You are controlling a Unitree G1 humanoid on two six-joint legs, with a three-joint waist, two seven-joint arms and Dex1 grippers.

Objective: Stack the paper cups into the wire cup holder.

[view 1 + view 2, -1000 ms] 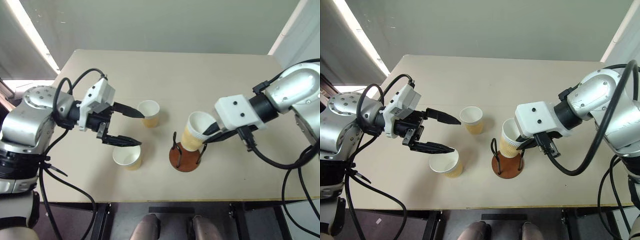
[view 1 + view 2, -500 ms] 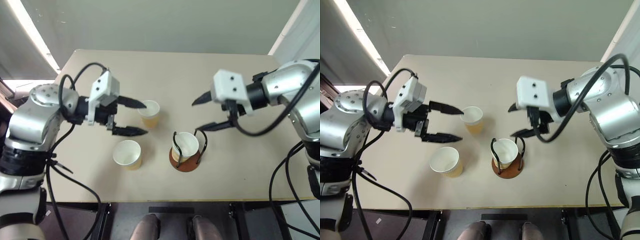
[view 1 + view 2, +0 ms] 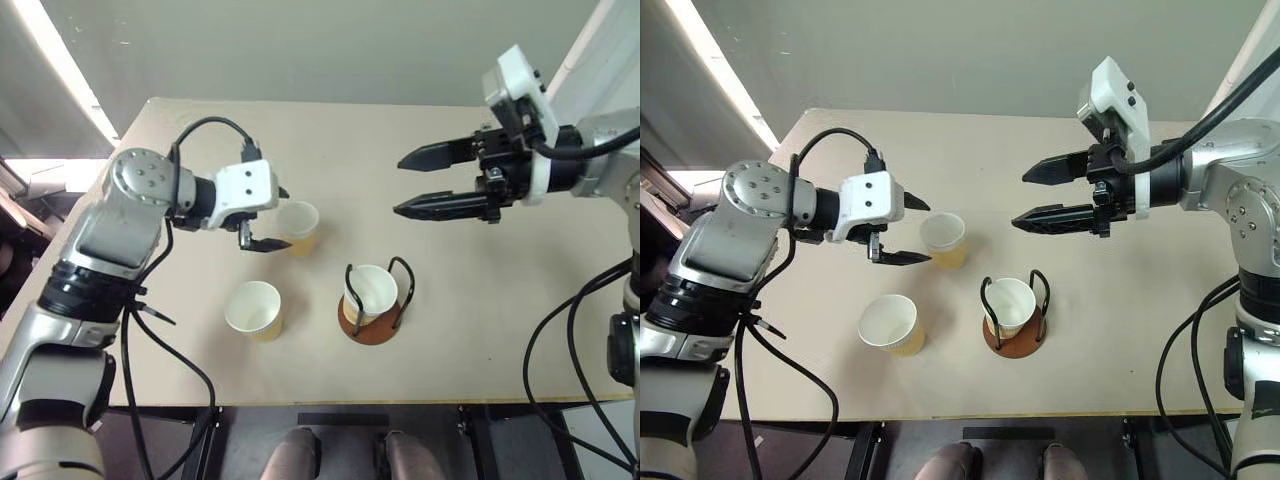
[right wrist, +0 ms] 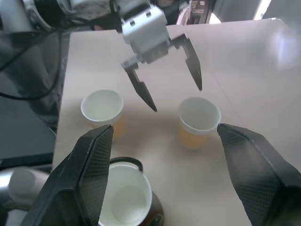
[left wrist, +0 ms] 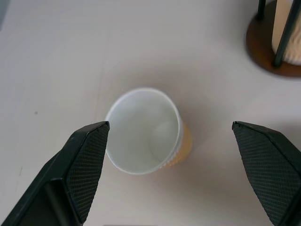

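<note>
L gripper [image 3: 920, 231] is spread wide, holding nothing, tilted down over the beige table [image 3: 420, 140]; its two black fingers are still above and to the L of the far paper cup [image 3: 298, 226], one tip by the cup's far rim, the other up and to the L of its near wall, w/ a gap only on the R as seen in the L wrist view, where the cup [image 5: 146, 132] stands upright betw. the fingers, white inside facing up. Nearer the robot from that gripper, apart from it, a 2nd paper cup [image 3: 254, 309] stands upright on the table, free of everything. To the R of both, the wire cup holder [image 3: 373, 310] sits on its reddish-brown disc base, black wire loops upright, w/ a 3rd paper cup [image 3: 369, 292] standing inside betw. the loops, mouth up, leaning slightly. R gripper [image 3: 399, 185] hangs raised beyond and to the R of the holder, well clear of it, pointing toward the L arm, jaws apart and empty. In the R wrist view its fingers [image 4: 89, 174] frame the scene: the cup in the holder [image 4: 124, 194] closest, the other two cups farther out, and the L gripper [image 4: 175, 96] past them.
</note>
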